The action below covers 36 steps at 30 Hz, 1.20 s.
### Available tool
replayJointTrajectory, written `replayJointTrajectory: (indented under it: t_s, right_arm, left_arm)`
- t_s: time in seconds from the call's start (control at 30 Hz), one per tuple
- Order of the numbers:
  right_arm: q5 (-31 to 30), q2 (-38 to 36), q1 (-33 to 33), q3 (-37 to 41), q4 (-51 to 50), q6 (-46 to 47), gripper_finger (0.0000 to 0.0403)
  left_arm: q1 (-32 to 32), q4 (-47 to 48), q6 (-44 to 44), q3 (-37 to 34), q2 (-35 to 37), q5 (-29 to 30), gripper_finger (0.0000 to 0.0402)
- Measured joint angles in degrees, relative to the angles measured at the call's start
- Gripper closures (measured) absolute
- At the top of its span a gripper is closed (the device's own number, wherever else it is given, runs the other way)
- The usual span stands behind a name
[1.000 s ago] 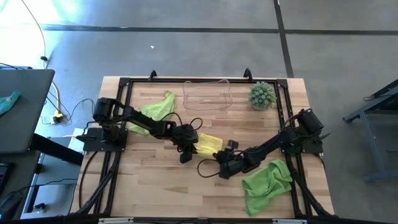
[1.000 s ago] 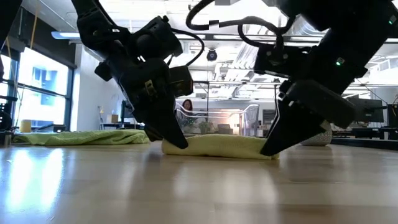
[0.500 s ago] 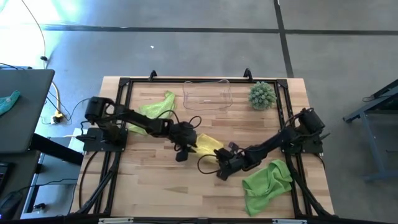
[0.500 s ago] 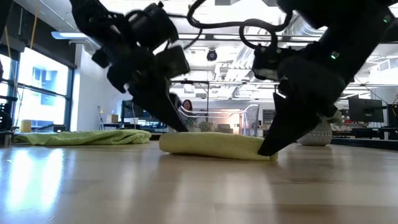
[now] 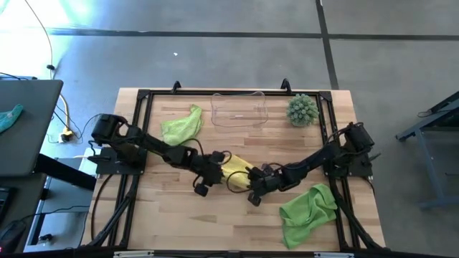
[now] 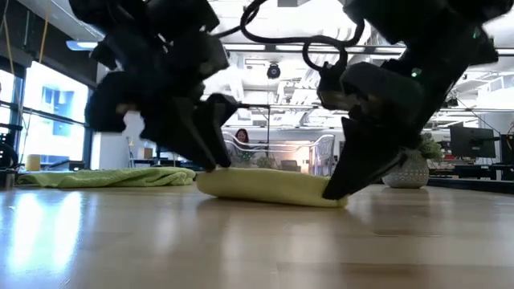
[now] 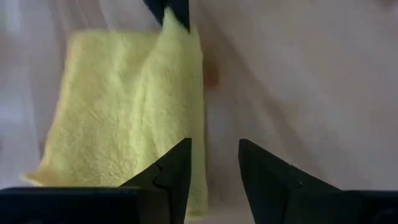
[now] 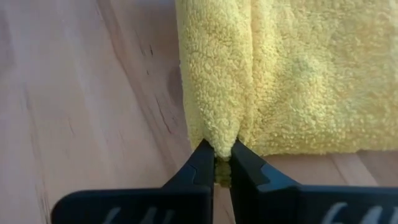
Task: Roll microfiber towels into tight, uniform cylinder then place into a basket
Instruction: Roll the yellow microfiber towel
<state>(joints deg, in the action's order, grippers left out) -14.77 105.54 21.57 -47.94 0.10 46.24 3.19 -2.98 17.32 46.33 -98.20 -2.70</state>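
While the yellow towel (image 5: 234, 170) lies partly rolled at the middle of the table (image 5: 172, 222), a fold at its edge is pinched between the pressed-together jaws of the right gripper (image 8: 222, 163). The left gripper (image 7: 214, 167) is held with its jaws spread at the towel's other end, one finger (image 7: 171, 171) over the cloth. The clear basket (image 5: 239, 110) is seen at the far edge, flanked by a green towel (image 5: 182, 125) and a spiky plant (image 5: 302, 109); another green towel (image 5: 307, 213) is bunched near the right arm.
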Motion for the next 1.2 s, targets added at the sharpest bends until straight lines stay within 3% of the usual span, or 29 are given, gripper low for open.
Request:
replayJointTrajectory:
  t_s: [0.27, 0.57, 0.93, 1.2]
  right_arm:
    - [2.68, 0.26, -1.36, 12.45, 29.03, 3.89, 0.0400]
    - [2.98, 0.22, -1.47, 13.98, 32.97, 4.30, 0.0399]
    - [4.06, -1.39, -1.50, 14.03, 32.25, 2.19, 0.0329]
    - [6.26, -13.09, -2.82, 14.16, 19.02, -7.58, 0.0282]
  left_arm:
    - [1.50, -2.58, 1.55, 0.10, -2.86, 13.61, 0.0268]
    - [-0.57, -4.64, 2.00, 0.12, -4.89, 13.36, 0.0269]
    - [-4.51, -4.29, -9.84, 0.50, -8.33, -0.36, 0.0317]
    - [-7.29, -3.57, -29.94, 0.30, -8.54, -16.93, 0.0364]
